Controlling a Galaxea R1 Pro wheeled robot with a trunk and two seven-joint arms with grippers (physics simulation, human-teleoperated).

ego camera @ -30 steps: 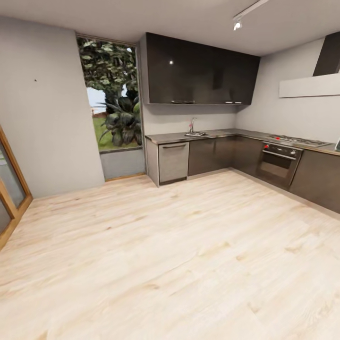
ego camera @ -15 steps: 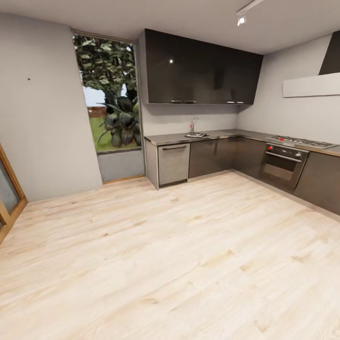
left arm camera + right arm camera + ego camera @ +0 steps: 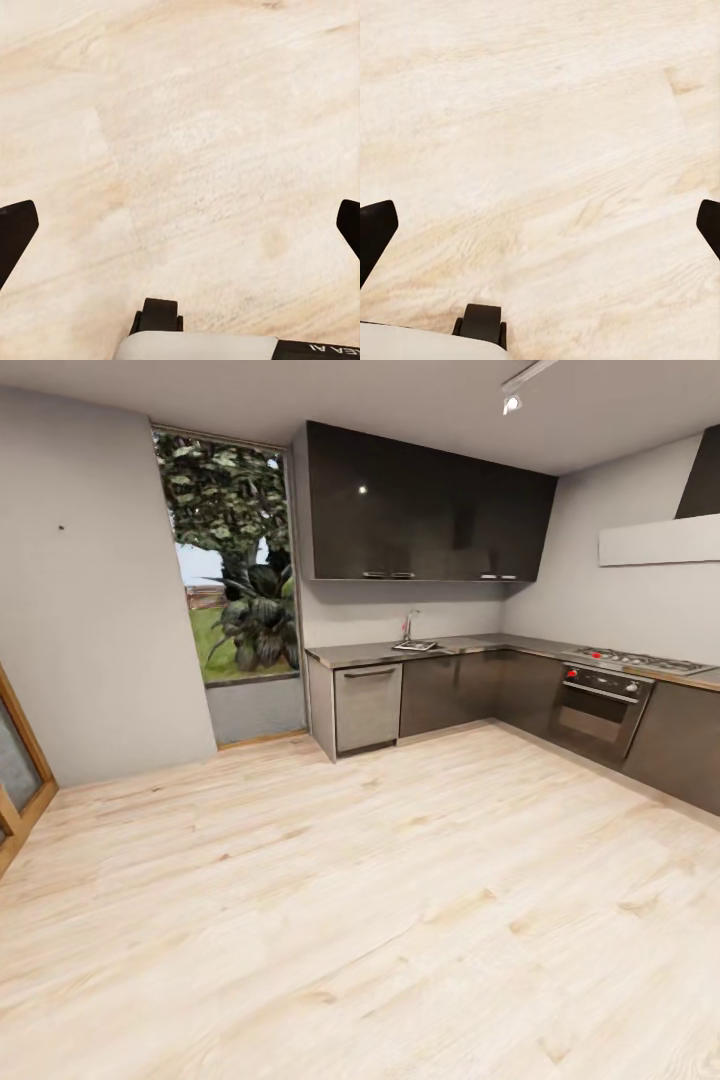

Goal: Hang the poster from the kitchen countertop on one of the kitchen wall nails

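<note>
Two cameras on the wrists look straight down at pale wooden plank flooring (image 3: 195,150), and each claw stands with its dark fingers spread wide apart, nothing between them: the left gripper (image 3: 180,225) and the right gripper (image 3: 540,225) are both empty.

From the head, the long L-shaped matte grey kitchen countertop (image 3: 480,645) runs along the far wall above dark cabinets, with a steel sink and tap (image 3: 412,640) and a gas hob with red knobs (image 3: 640,660) further round the corner. No poster can be made out on the stretch of worktop in sight; if it lies there, it is past the picture's right edge or too small to tell. One tiny dark nail head (image 3: 61,527) dots the plain light grey wall panel (image 3: 90,610) beside the tall window with garden greenery (image 3: 232,560).

Against a second ago the whole picture has spread outward, the nail sitting nearer the left edge and the hob nearer the right, so the camera has moved forward, a little closer to the counter; over the last half second nothing shifts. My reading is that the robot has paused in its approach, with the pickup not yet begun.
</note>
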